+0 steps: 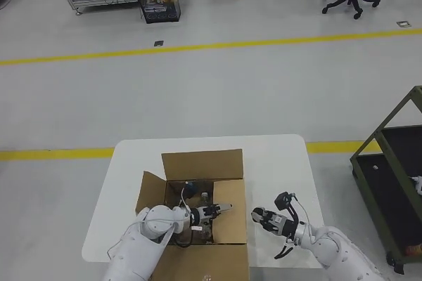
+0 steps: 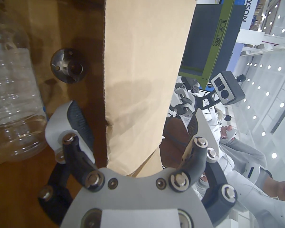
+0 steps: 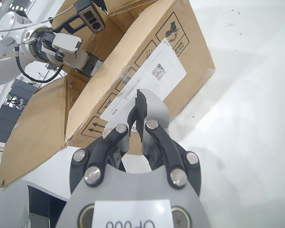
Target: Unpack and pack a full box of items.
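Observation:
An open cardboard box (image 1: 202, 164) stands on the white table (image 1: 281, 161). My left gripper (image 1: 221, 208) is at the box's right side flap (image 2: 144, 48), open, with one finger (image 2: 71, 117) inside the box and the other outside, apart from the cardboard. Inside lie a clear plastic bottle (image 2: 9, 84) and a round metal part (image 2: 66, 66). My right gripper (image 1: 257, 215) is shut and empty just outside the box's right wall (image 3: 180, 36), close to its white label (image 3: 156, 72).
A green cart (image 1: 401, 183) with dark shelves stands right of the table. The box's flaps stick out to the back, left and front. Bare table surface lies to the right and behind the box.

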`<state>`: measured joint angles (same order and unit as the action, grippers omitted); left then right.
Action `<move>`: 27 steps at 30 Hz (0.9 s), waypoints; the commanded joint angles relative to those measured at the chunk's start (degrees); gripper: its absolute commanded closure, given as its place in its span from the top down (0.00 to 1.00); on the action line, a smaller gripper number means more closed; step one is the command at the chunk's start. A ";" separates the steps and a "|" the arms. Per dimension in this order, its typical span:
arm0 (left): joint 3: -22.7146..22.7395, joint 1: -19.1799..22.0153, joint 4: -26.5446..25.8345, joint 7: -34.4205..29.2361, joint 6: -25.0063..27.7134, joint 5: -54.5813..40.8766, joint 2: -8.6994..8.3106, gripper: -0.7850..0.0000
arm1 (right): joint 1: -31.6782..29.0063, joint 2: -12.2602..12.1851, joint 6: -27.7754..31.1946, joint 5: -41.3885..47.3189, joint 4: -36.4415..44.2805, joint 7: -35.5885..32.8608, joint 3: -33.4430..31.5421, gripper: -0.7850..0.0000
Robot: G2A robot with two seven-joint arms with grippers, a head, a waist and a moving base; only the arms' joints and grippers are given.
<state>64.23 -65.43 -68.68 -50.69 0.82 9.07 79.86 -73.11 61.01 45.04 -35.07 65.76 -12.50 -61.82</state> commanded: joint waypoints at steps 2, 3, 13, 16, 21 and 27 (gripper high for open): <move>-0.05 -0.01 0.05 -0.68 0.44 -2.34 0.01 1.00 | 2.04 0.77 0.50 -0.04 -1.71 -0.02 2.10 0.00; -0.02 0.00 0.14 -0.98 0.58 -3.09 -0.01 1.00 | 2.66 1.02 0.70 -0.20 -2.16 -0.07 2.76 0.00; 0.43 -0.02 -0.37 -2.92 1.47 -11.15 -0.13 1.00 | 5.88 2.44 1.54 -0.99 -5.93 1.68 5.44 0.00; 0.19 0.38 -1.82 -2.78 1.52 -12.66 -0.10 1.00 | 5.47 2.14 1.43 -0.99 -6.60 3.01 4.06 0.00; -1.30 1.37 -5.98 -1.61 1.62 -13.40 0.11 1.00 | 3.06 0.60 1.28 -1.27 -6.06 5.00 -1.07 0.02; -4.40 3.51 -8.65 -1.71 0.88 -14.95 0.69 1.00 | -1.92 -1.82 0.02 -1.37 -1.34 5.75 -9.45 0.20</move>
<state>60.52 -62.43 -77.16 -52.25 1.83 -5.91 80.45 -74.06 59.56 45.42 -36.51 63.38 -6.71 -69.71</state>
